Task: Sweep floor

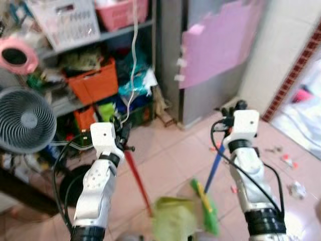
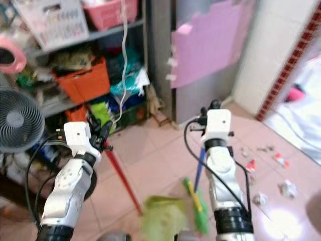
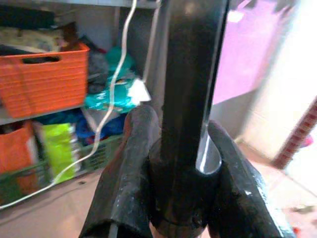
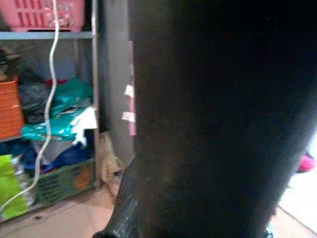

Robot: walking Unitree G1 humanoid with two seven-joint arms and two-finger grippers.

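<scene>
Left gripper [image 1: 124,131] clamps red dustpan handle [image 1: 138,182]; right gripper [image 1: 229,113] seems closed on blue broom handle [image 1: 214,168] — fingers blocked. Green dustpan [image 1: 173,217] near. Litter [image 1: 287,159] right — next, sweep toward pan.

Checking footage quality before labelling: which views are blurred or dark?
Left eye view: soft motion blur, worst on the green dustpan and broom head. Left wrist view: sharp on the dark handle, glare streak along it. Right wrist view: near-black, an unfocused handle blocking it.
</scene>
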